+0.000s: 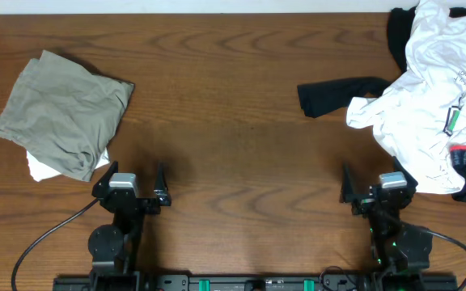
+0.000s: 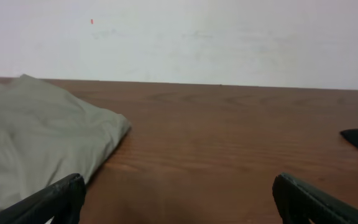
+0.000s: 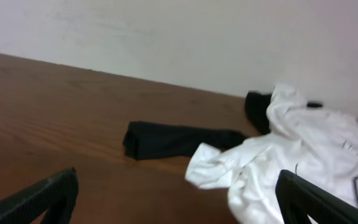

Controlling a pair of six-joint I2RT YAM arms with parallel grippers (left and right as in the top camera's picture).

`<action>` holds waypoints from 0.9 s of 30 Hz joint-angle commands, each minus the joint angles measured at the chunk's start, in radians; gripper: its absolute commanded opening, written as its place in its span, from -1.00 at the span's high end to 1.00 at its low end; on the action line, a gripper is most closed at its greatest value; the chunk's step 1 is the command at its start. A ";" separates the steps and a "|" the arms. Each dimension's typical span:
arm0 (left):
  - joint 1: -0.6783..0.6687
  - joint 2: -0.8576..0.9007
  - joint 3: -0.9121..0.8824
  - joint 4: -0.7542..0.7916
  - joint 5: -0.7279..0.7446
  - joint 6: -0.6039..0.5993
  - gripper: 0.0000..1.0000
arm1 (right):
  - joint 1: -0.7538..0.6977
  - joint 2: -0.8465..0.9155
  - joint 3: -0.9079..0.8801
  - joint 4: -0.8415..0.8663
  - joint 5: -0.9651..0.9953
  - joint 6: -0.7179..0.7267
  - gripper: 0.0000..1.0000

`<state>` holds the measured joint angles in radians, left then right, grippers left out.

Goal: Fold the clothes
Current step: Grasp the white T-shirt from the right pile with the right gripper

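Left gripper (image 1: 132, 184) and right gripper (image 1: 376, 187) are sitting wide open, empty. T-shirt (image 1: 427, 89) is lying tangled among black clothes (image 1: 338, 93), upper right; a grasp is risking dragging them along.

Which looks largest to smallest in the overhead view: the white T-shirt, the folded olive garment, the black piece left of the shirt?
1. White T-shirt, crumpled and cut off by the frame edge.
2. Folded olive garment, somewhat smaller.
3. Black piece, clearly smallest.

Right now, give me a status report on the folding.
Left gripper open, empty. Right gripper open, empty. White T-shirt crumpled at right, untouched. Black garment lies against it.
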<state>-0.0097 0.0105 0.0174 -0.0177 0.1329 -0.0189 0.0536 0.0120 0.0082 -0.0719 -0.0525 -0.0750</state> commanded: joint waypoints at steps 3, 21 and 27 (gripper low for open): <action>-0.005 0.014 0.080 -0.128 0.103 -0.173 -0.96 | -0.005 0.001 0.099 -0.085 0.013 0.082 -0.99; -0.005 0.594 0.823 -0.798 0.113 -0.104 -0.96 | -0.008 0.724 0.737 -0.601 0.105 0.082 -0.99; -0.005 0.792 0.932 -0.930 0.114 -0.091 -0.96 | -0.008 0.961 0.892 -0.663 0.039 0.082 -0.98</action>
<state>-0.0105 0.7544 0.9184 -0.9276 0.2375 -0.1303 0.0536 0.9199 0.8452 -0.7235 0.0147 -0.0074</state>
